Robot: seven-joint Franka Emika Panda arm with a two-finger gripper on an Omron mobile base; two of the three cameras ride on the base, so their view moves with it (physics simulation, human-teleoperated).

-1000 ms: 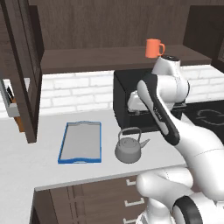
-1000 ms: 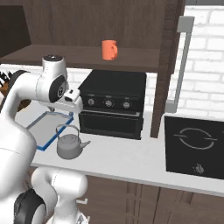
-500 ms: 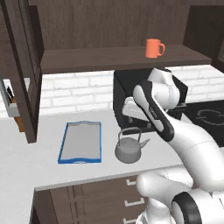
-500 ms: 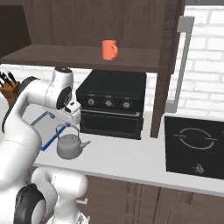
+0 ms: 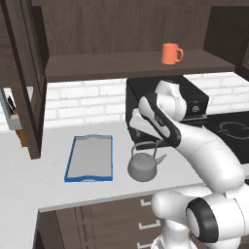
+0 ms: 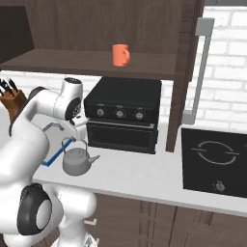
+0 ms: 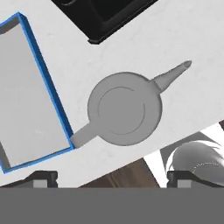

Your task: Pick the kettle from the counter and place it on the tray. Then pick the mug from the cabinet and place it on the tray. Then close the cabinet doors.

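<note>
Dark brown wood frames the far left of the left base view, where an open cabinet door [image 5: 22, 73] hangs over the pale bench [image 5: 48, 175], with a knife block [image 5: 16, 121] just behind it. Next comes the tray [image 5: 90, 158], blue-rimmed and bare, lying flat on the bench. Just to its right stands the grey kettle [image 5: 143, 166], upright, its wire handle arching over the lid; seen from the hand view, the kettle [image 7: 124, 108] sits close beside the tray's rim [image 7: 48, 87], spout pointing away from it. Straight above the kettle hangs the hand [image 5: 144, 132], its fingers spread wide and clear of the handle, holding nothing. Behind it sits a black oven box [image 5: 194, 99] against the white brick wall. Higher up, the orange mug [image 5: 170, 53] stands on the cabinet [image 5: 121, 65] shelf, above the oven. In the right base view, the other cabinet door [image 6: 190, 72] stands open with its silver bar handle, and a black hob [image 6: 214, 161] lies beyond it.
</note>
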